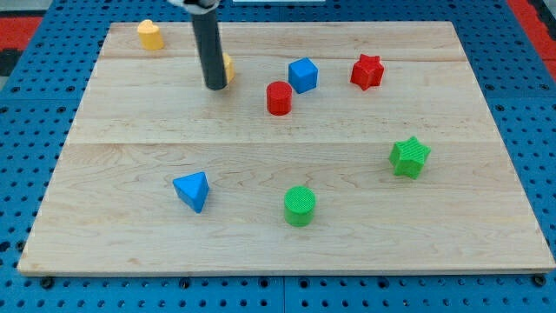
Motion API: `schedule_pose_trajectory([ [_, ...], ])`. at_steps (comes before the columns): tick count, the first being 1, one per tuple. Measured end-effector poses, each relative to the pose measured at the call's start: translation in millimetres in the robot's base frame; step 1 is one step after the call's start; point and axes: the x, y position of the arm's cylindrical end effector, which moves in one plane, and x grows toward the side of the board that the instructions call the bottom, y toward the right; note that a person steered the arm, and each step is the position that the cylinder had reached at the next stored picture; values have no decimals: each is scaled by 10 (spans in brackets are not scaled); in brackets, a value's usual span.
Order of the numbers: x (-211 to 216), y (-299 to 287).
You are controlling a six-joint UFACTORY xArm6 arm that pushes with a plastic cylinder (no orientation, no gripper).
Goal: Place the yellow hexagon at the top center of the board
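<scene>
A yellow block (228, 68), mostly hidden behind my rod, sits at the view's upper left-centre; its shape cannot be made out. My tip (215, 87) rests on the board just left of it, touching or nearly so. Another yellow block (150, 35), shaped like a heart or hexagon, lies at the top left corner of the wooden board (278, 235).
A red cylinder (279, 98), a blue cube (303, 75) and a red star (367, 71) lie to the right of the tip. A green star (409, 157), a green cylinder (300, 206) and a blue triangle (192, 190) sit lower down.
</scene>
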Motion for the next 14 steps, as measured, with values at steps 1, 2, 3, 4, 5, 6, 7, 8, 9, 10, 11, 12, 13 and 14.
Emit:
schedule_pose_trajectory([
  [1,-234,81],
  [2,-329,-631],
  [3,-427,-477],
  [4,-384,228],
  [5,-400,708],
  [6,-405,95],
  [7,-541,-534],
  [8,-696,-280],
  [9,-712,358],
  [10,-713,442],
  [11,-838,700],
  [12,-922,640],
  [13,-1248,626],
  [14,-1219,734],
])
